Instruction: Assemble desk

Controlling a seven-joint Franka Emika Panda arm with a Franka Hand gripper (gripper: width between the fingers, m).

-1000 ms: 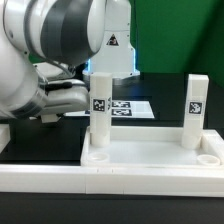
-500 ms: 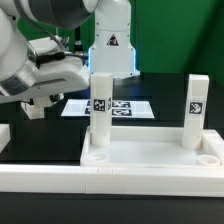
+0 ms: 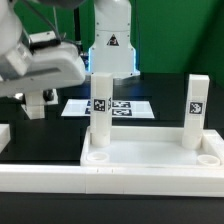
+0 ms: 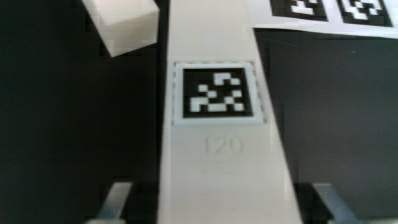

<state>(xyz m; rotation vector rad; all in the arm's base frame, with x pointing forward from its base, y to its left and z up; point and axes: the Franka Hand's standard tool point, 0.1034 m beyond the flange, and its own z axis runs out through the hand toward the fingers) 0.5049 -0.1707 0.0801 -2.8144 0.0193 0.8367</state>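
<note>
The gripper [image 4: 219, 205] is partly open, fingers [image 4: 118, 200] clamped on both sides of a white leg [image 4: 217, 90], tag twd the wrist cam. Tabletop [image 3: 150, 152] lies at front w/ two more legs [image 3: 100, 110] [image 3: 194, 112] upright in its rear corners. Marker board [image 3: 125, 108] sits behind.

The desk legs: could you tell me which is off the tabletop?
The leg held in the gripper; the other two legs stand upright on the tabletop.
</note>
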